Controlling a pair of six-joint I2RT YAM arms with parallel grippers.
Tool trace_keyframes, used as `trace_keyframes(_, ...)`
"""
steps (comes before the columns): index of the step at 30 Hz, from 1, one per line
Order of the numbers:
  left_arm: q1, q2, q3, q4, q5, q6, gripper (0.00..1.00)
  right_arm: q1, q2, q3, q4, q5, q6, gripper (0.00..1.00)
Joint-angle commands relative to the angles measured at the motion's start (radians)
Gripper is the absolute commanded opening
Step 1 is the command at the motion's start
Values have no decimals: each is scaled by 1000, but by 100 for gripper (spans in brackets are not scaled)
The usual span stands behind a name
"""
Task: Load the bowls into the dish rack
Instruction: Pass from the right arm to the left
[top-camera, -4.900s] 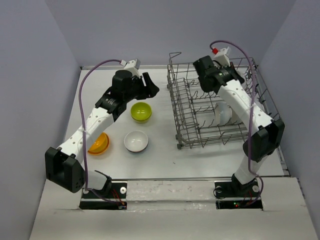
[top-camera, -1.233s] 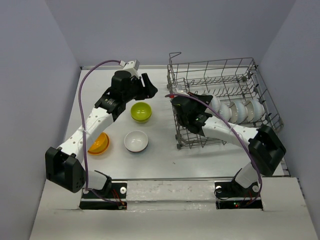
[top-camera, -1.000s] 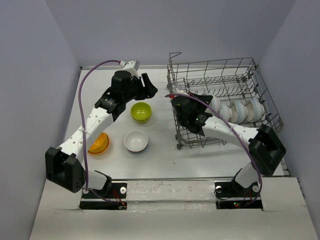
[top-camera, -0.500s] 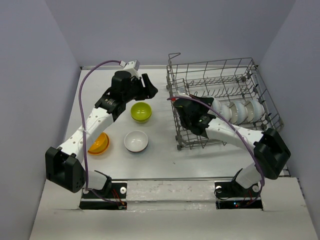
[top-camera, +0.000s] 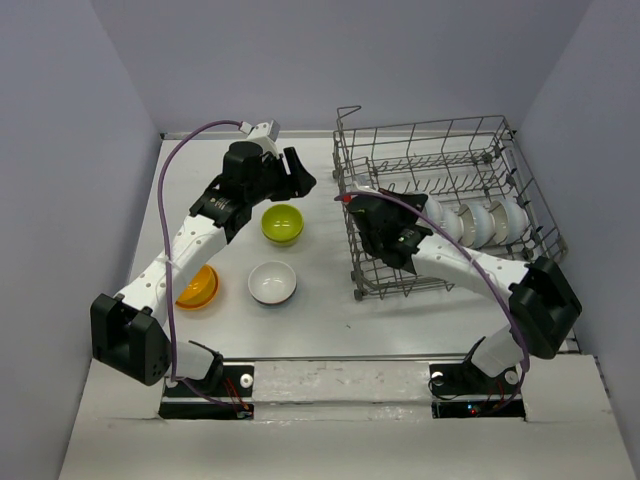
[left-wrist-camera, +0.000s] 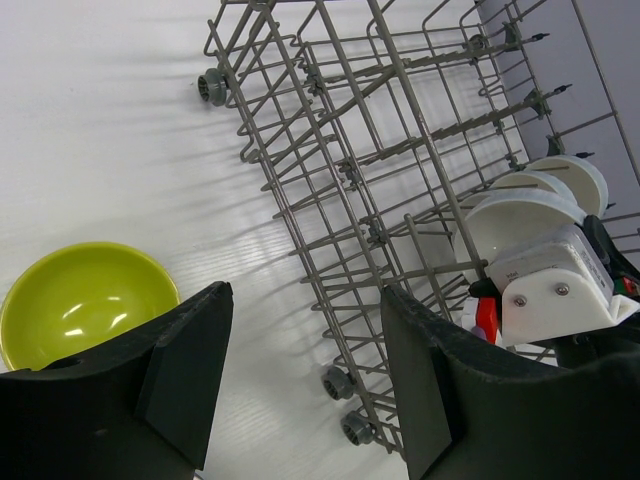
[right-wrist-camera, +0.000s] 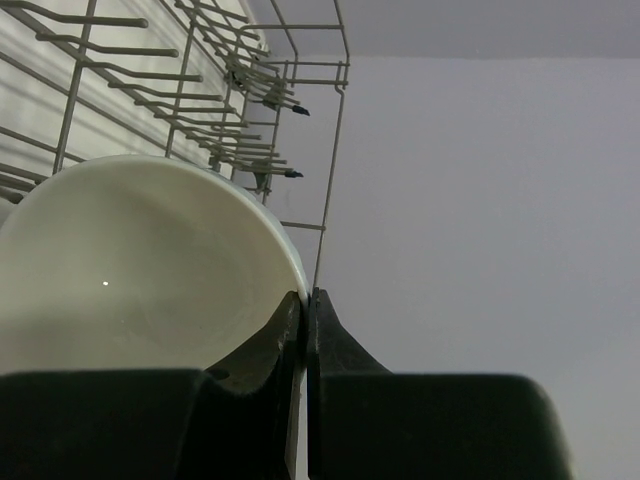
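Observation:
The dish rack (top-camera: 420, 128) stands on the right half of the table with white bowls (top-camera: 480, 220) upright in a row between its tines. My right gripper (right-wrist-camera: 308, 300) reaches into the rack's left part (top-camera: 405, 222) and is shut on the rim of the leftmost white bowl (right-wrist-camera: 140, 260). On the table to the left lie a lime green bowl (top-camera: 282, 223), a white bowl (top-camera: 272, 283) and an orange bowl (top-camera: 197, 287), which is partly under my left arm. My left gripper (top-camera: 298, 172) hangs open and empty behind the lime bowl (left-wrist-camera: 85, 305), facing the rack (left-wrist-camera: 380, 150).
Grey walls close in the table at the back and on both sides. The rack's small wheels (left-wrist-camera: 338, 382) rest on the white tabletop. A purple cable (top-camera: 190, 140) loops over my left arm.
My right arm has come from the back of the rack to its left front part. In the last second it shifted slightly to the right. My left arm has stayed still.

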Motion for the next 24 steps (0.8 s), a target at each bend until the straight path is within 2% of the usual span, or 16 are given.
trace_keyframes(1,5,-31,-15,42,15,9,70,-6,-38,77,-51,39,-95,1)
trace_keyframes(6,7,-34,-15,44,12,10,70,-28,-56,160,11,60,-147,1)
trace_keyframes(9,8,-32,-15,44,14,9,70,-46,-64,204,109,65,-194,1)
trace_keyframes(12,10,-31,-15,44,14,10,70,-87,-61,239,345,69,-263,1)
trace_keyframes(17,10,-31,-10,41,12,10,70,-164,-46,347,373,22,-80,1)
trace_keyframes(18,10,-31,-7,39,11,12,70,-173,-43,386,353,17,-5,1)
trace_keyframes(19,10,-29,-6,36,11,13,70,-173,-43,416,253,8,60,1)
trace_keyframes(20,10,-28,-4,34,8,13,70,-173,-37,457,152,-12,262,1)
trace_keyframes(21,10,-28,-4,31,2,15,70,-173,-30,515,9,-44,383,1)
trace_keyframes(22,10,-24,0,30,2,15,70,-173,-17,637,-209,-135,589,1)
trace_keyframes(24,10,-21,8,27,-3,15,70,-173,-4,715,-323,-234,690,1)
